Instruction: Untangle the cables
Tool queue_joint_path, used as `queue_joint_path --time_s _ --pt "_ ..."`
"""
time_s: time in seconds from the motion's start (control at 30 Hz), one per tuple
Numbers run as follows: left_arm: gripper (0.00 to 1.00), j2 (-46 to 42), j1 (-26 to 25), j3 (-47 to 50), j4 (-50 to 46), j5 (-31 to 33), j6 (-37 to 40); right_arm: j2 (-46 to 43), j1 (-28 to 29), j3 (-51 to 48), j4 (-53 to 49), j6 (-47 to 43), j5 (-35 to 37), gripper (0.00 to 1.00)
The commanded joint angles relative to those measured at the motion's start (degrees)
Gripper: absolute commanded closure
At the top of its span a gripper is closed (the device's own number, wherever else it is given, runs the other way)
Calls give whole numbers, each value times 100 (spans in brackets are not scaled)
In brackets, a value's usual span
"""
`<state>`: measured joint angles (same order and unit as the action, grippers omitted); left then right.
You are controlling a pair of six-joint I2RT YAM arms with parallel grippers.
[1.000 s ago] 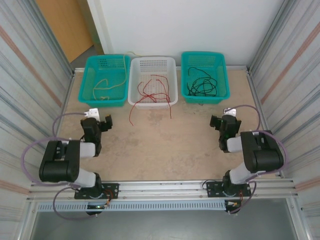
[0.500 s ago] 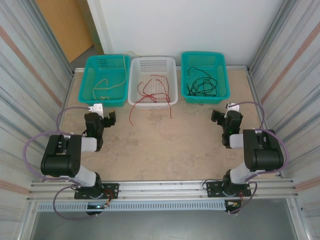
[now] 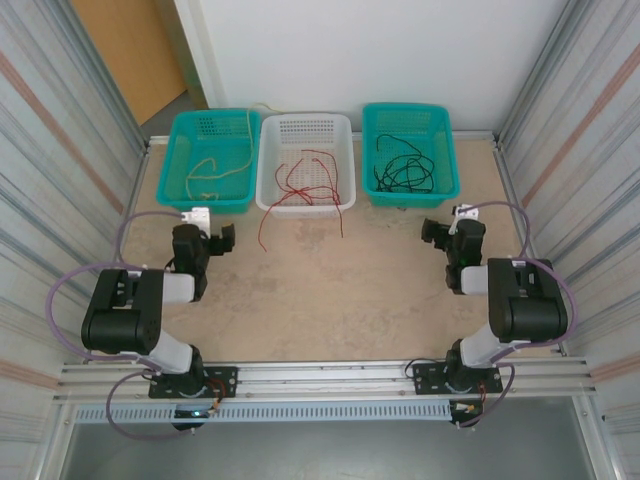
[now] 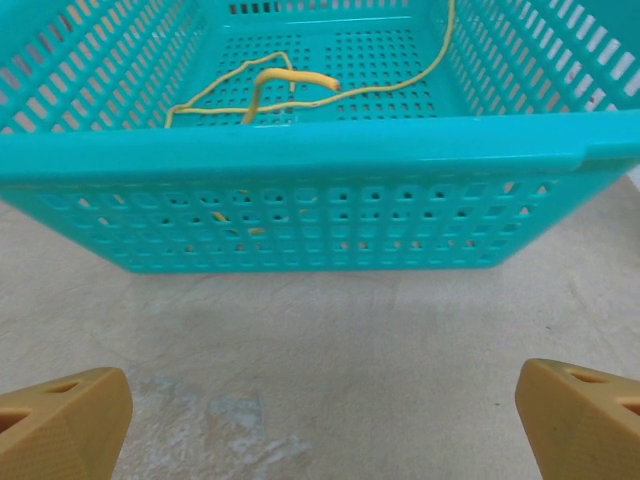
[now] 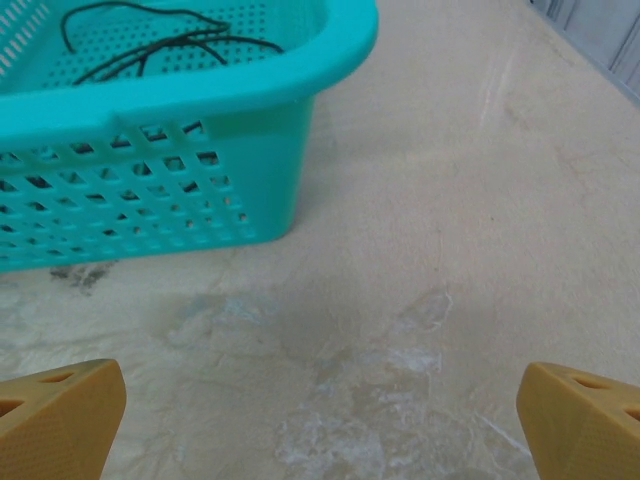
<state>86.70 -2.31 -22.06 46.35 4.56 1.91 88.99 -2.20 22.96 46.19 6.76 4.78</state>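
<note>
Three cables are sorted into far baskets [image 3: 305, 119]: yellow cable [image 3: 205, 168] left, red cable [image 3: 300, 182] middle, ends trailed onto the table [image 3: 320, 290], black cable [image 3: 400, 172] right. Left gripper [image 3: 215, 243] and right gripper [image 3: 432, 232] are spread wide, empty. Little is judged left.

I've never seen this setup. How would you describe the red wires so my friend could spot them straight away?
Three baskets stand in a row at the far edge of the table. The red cables lie in the middle one, the white basket, between the left teal basket and the right teal basket. Only they are red, and two ends trail over the near rim onto the table.
</note>
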Motion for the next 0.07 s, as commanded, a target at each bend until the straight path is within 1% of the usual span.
queue_joint_path --time_s 0.0,0.03 --pt "1 -4 70 -149 -100 -387 169 -52 10 30 38 -169 -359 1" --pt "1 -4 74 -149 -100 -385 169 -62 0 23 23 -166 -372 1"
